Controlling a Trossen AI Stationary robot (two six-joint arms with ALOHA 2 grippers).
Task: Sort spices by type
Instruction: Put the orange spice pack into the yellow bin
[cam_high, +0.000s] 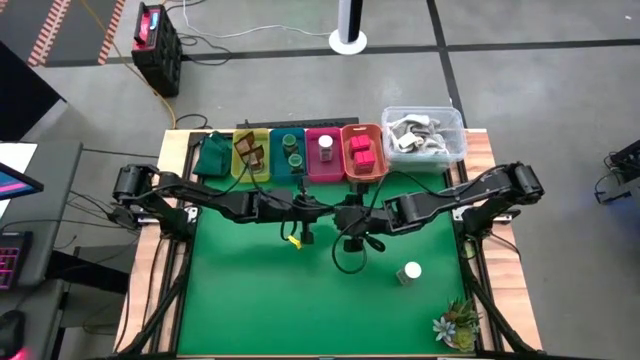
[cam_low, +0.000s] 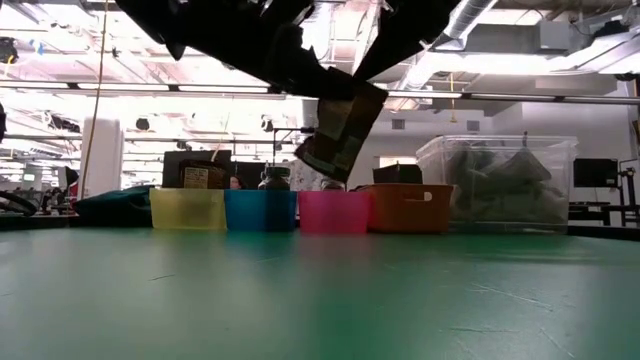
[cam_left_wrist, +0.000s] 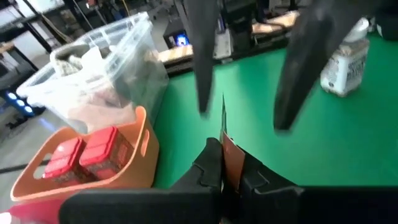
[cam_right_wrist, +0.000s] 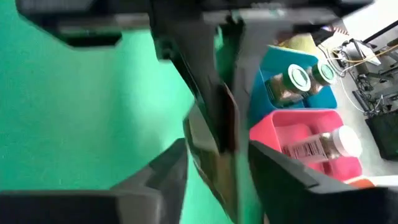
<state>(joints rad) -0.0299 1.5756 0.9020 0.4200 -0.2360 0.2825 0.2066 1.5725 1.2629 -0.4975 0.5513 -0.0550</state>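
Note:
A brown flat packet (cam_low: 340, 130) hangs tilted in the air above the table's middle, in front of the bins. My left gripper (cam_left_wrist: 230, 155) is shut on it. My right gripper (cam_right_wrist: 217, 149) is open and faces the left one, its fingers (cam_left_wrist: 202, 74) standing on either side of the packet's free end without touching it. The two grippers meet near the table's centre (cam_high: 330, 218). A white-capped jar (cam_high: 410, 272) stands alone on the green mat. More spices sit in the bins: brown packets (cam_high: 247, 152), dark green jars (cam_high: 292, 150), a white-capped jar (cam_high: 326, 148) and red blocks (cam_high: 362, 152). My left gripper pinches one end of the brown packet (cam_left_wrist: 232, 163) between its two fingers, flat faces against the pads. The fingers come from the table's left. The packet is lifted clear of the table, and its free end (cam_right_wrist: 211, 168) sticks out beyond the fingertips.
Four bins stand in a row at the far edge: yellow (cam_low: 187, 210), blue (cam_low: 260, 211), pink (cam_low: 333, 212) and orange (cam_low: 410, 208). To their right is a clear tub of grey-white pieces (cam_high: 424, 136). A small spiky plant (cam_high: 458, 322) sits at the near right corner. A dark green cloth (cam_high: 212, 155) lies left of the bins.

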